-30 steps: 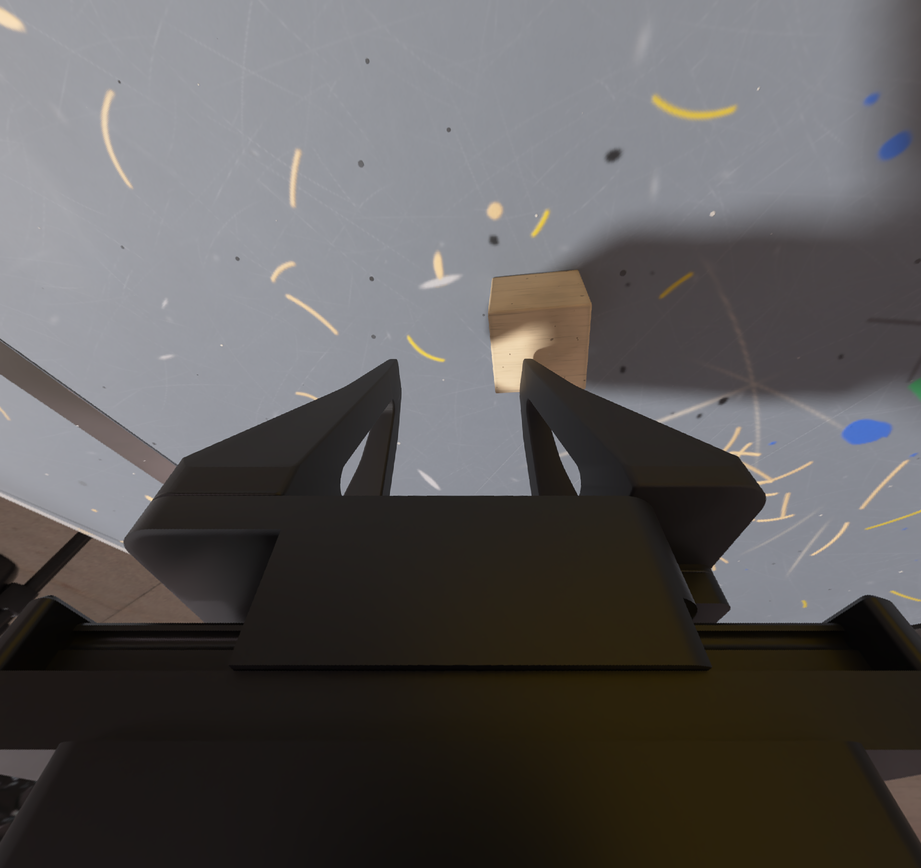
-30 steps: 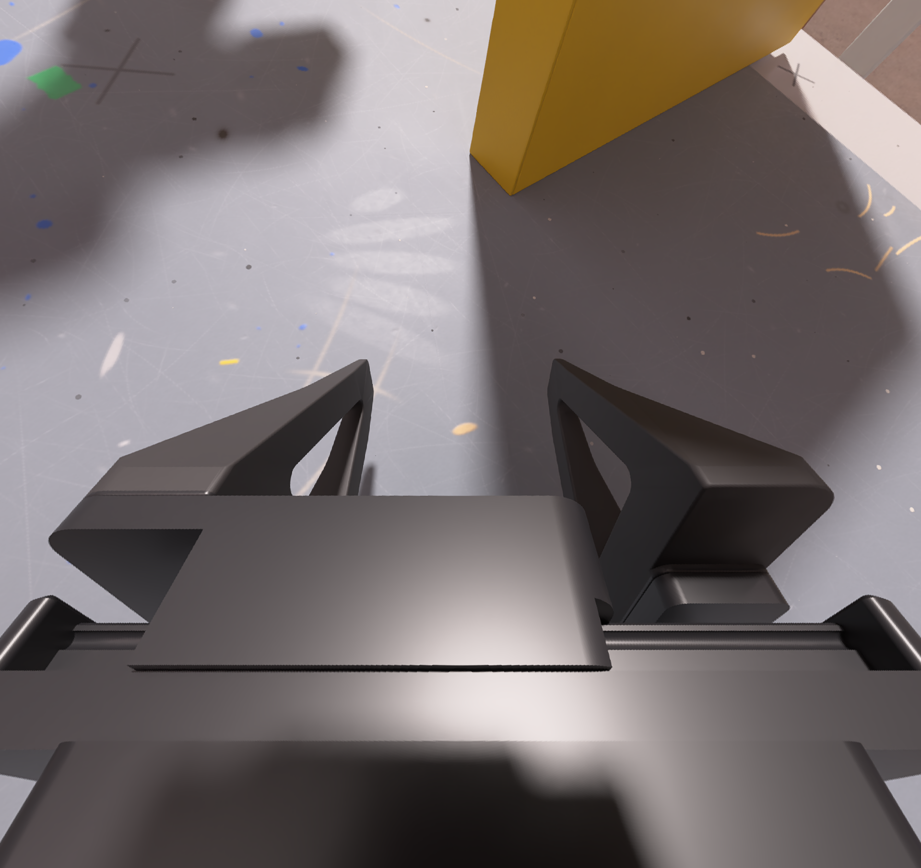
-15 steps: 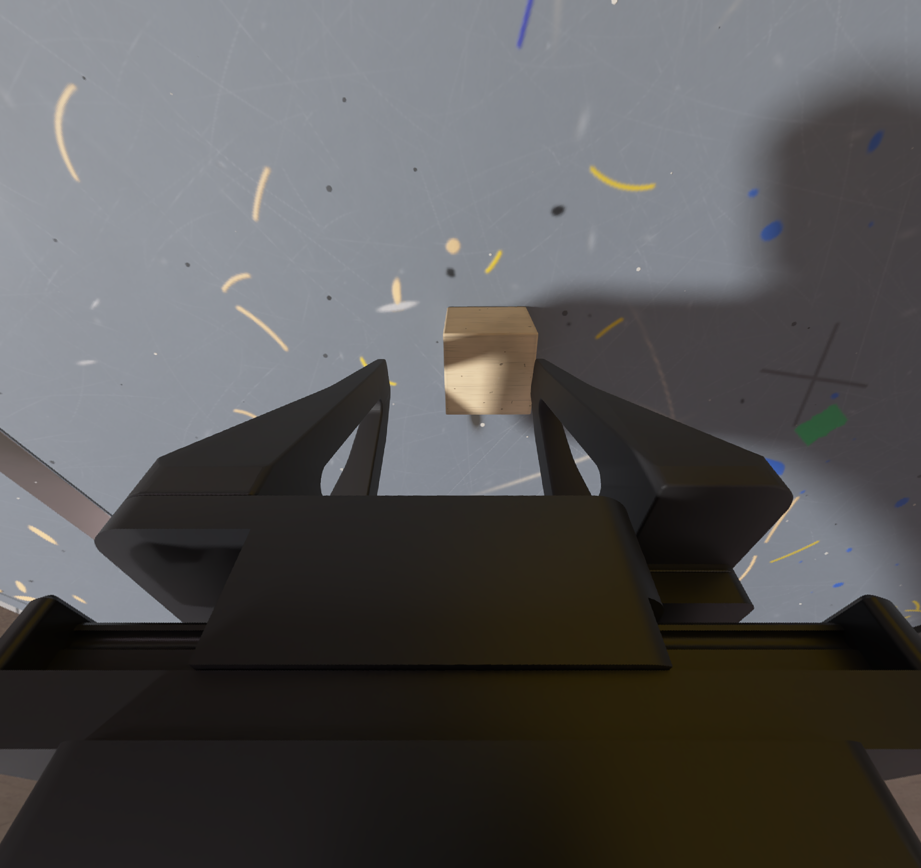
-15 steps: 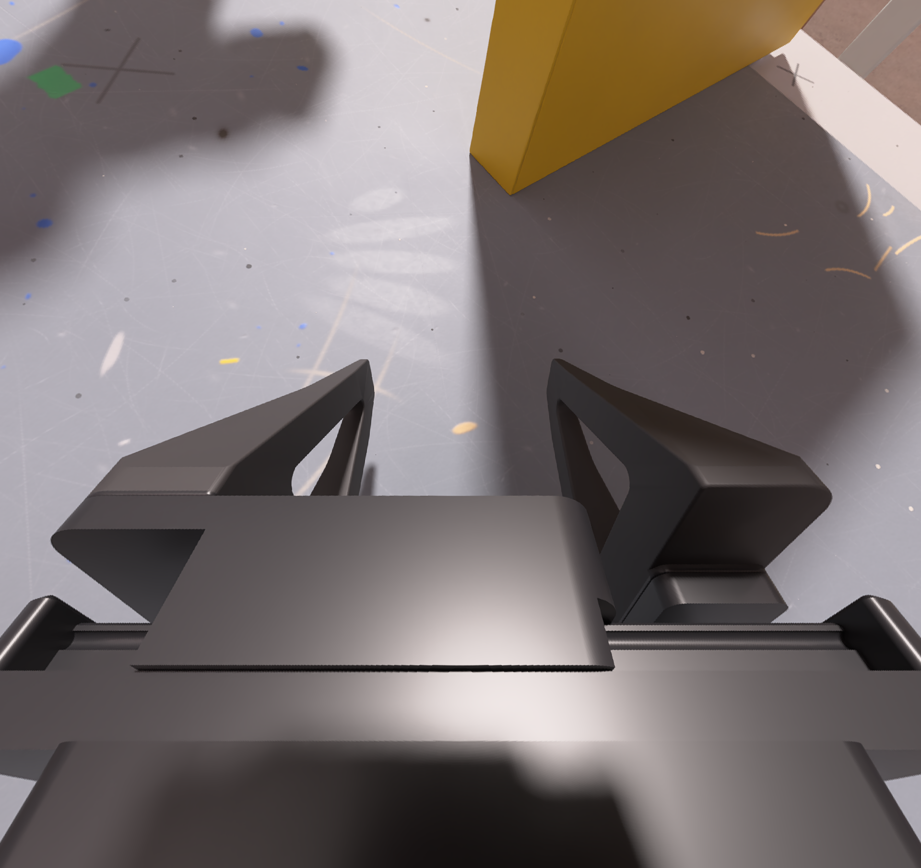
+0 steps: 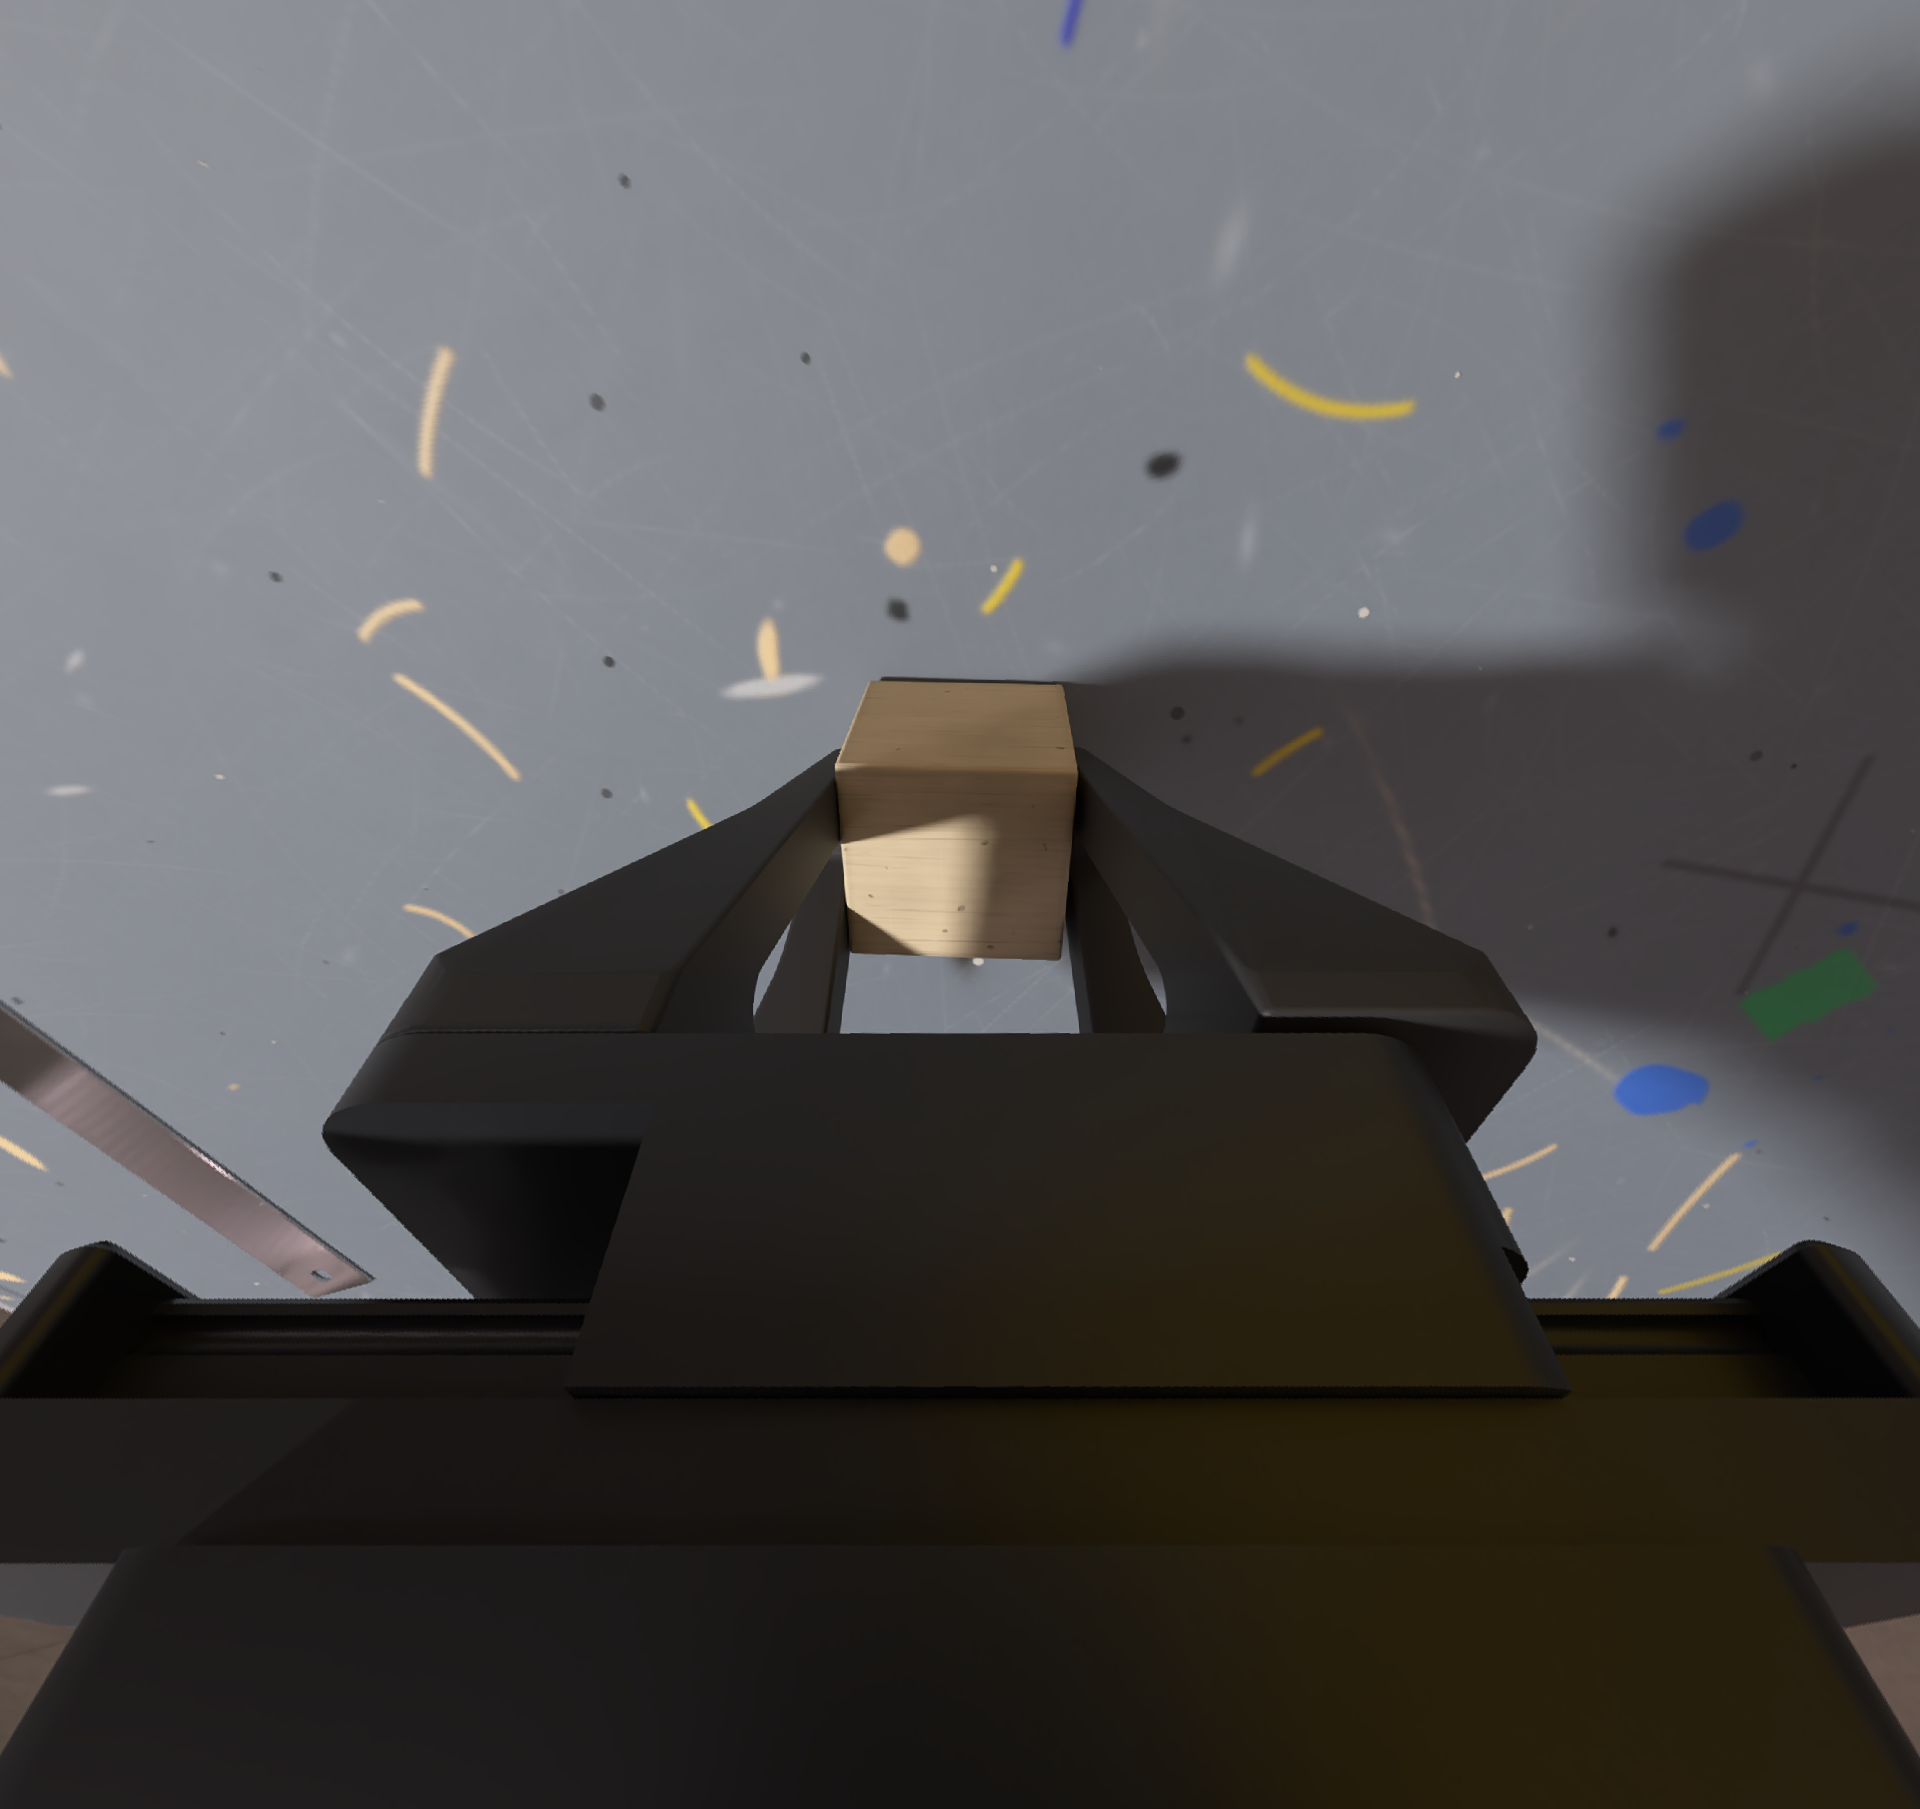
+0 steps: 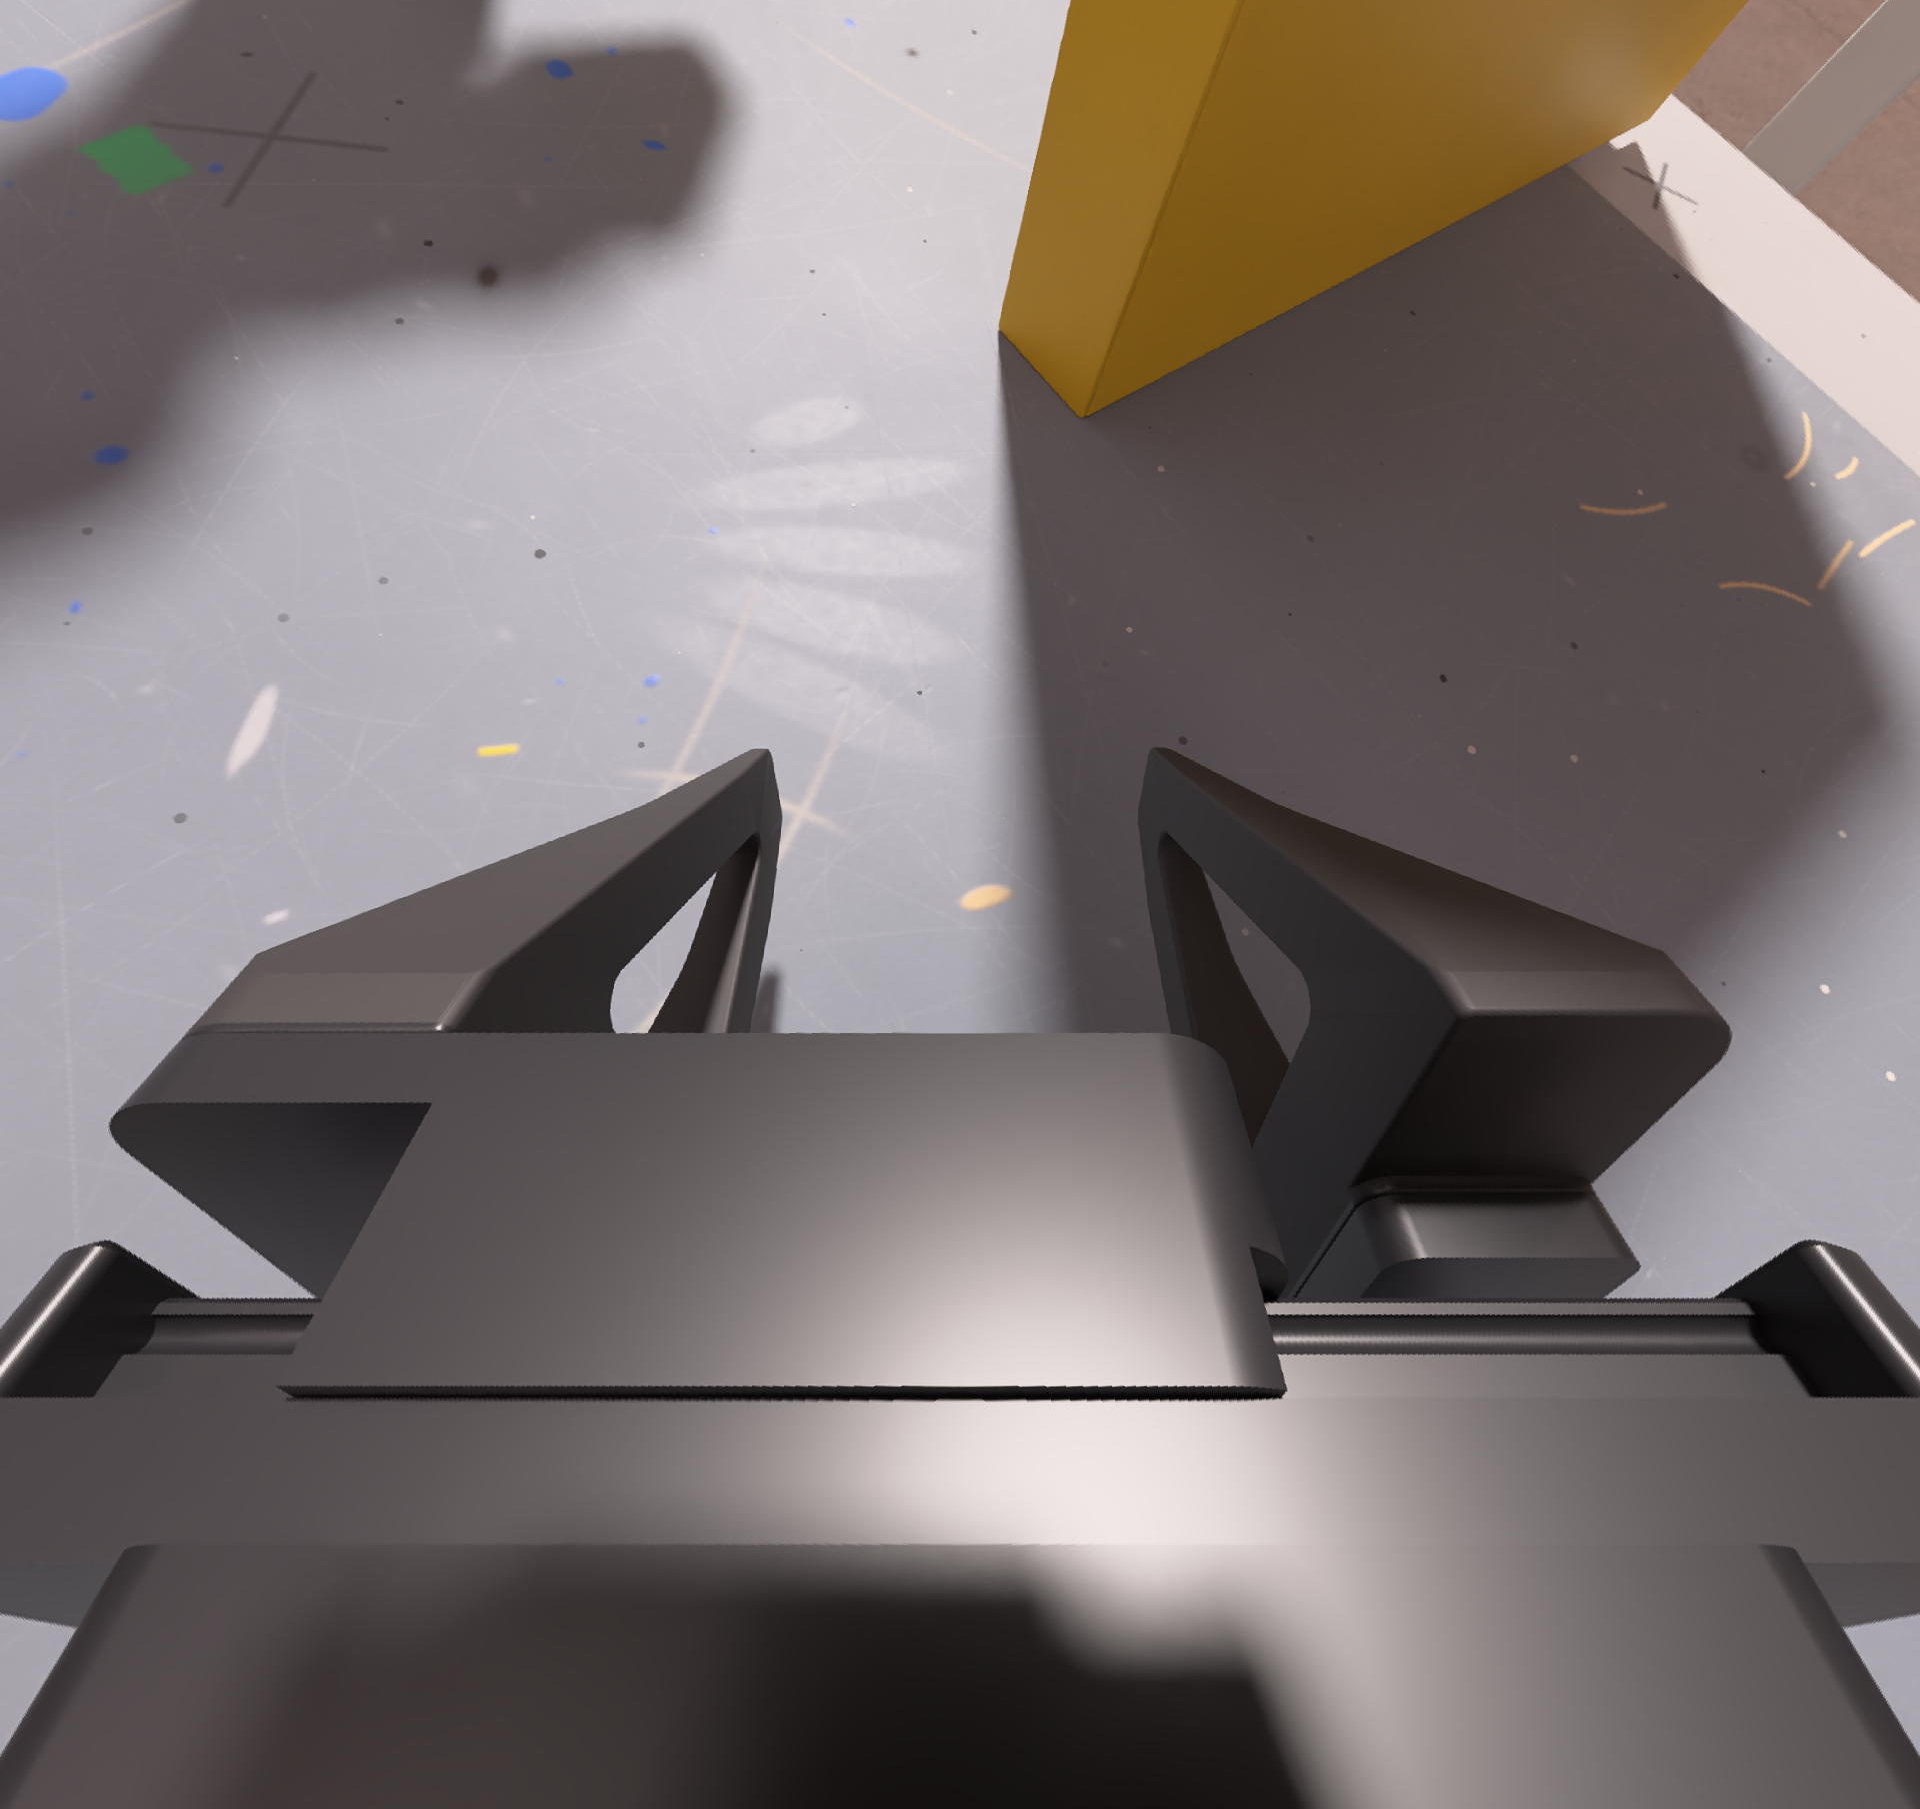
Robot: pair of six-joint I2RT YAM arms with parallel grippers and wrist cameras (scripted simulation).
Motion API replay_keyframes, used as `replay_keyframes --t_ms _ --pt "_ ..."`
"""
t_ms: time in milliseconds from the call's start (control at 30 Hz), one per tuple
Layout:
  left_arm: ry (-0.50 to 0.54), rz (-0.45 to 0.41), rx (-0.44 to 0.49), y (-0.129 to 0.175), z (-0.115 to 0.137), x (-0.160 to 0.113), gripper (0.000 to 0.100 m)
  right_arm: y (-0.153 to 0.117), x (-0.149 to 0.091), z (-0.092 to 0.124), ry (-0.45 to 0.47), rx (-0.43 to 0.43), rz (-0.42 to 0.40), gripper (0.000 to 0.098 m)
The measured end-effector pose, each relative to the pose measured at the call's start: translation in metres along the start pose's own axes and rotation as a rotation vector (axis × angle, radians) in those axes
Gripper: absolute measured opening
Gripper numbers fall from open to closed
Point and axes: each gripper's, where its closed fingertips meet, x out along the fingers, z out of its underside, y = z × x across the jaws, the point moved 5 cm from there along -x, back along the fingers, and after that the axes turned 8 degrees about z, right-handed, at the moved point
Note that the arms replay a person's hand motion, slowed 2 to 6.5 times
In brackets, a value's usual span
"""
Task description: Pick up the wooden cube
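A small light wooden cube point(image 5: 954, 829) sits between the two black fingers of my left gripper point(image 5: 956, 803) in the left wrist view. Both fingers press against its left and right sides, so the gripper is shut on it. The grey table shows below the cube's bottom edge; I cannot tell whether the cube touches the table. My right gripper point(image 6: 958, 772) is open and empty above the grey table; the cube does not show in the right wrist view.
A tall yellow block point(image 6: 1299, 118) stands ahead and to the right of my right gripper. The pale table edge point(image 6: 1787, 232) runs at the far right. A metal strip point(image 5: 156, 1146) lies at the left in the left wrist view. The table point(image 5: 520, 201) bears paint marks.
My left gripper moved forward around the cube and closed its fingers on the cube's sides. The right gripper has not moved.
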Motion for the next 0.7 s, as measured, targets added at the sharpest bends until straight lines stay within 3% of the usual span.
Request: replay_keyframes --t_ms 300,567,700 --pt "0.087 -0.067 0.053 -0.002 -0.006 -0.021 0.033 0.002 -0.001 -0.001 0.009 -0.002 0.01 0.0582" --pt "0.265 -0.098 0.1 0.008 -0.016 -0.064 0.033 0.005 -0.004 -0.001 0.026 0.034 -0.005 0.0584" --pt "0.358 -0.057 0.18 0.028 -0.02 -0.084 0.033 0.003 -0.006 -0.005 0.055 0.054 -0.039 0.059"
